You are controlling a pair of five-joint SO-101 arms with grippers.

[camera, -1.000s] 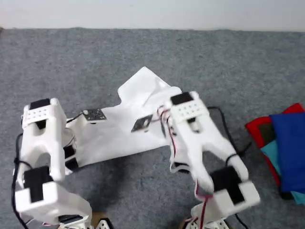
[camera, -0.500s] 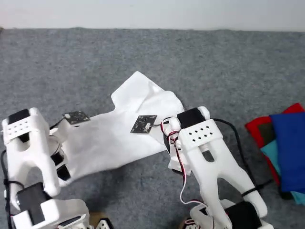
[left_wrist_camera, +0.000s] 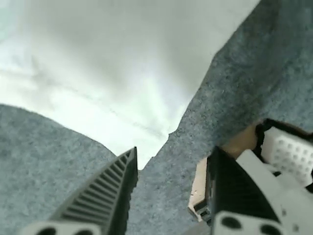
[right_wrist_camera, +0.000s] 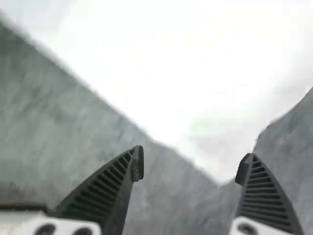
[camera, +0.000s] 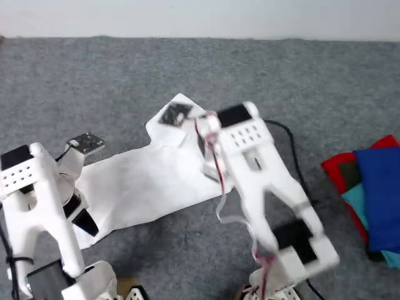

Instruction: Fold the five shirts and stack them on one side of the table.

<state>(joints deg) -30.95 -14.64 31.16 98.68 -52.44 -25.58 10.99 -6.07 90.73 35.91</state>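
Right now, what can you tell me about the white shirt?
The white shirt looks like plain soft cloth. It lies mostly flat on the grey table, slanting between the two arms, its far end a bit rumpled. The left gripper and right gripper are open close to it, and neither holds it.

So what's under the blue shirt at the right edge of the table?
A teal shirt peeks out beneath the blue shirt, with a red one below; anything further down is covered.
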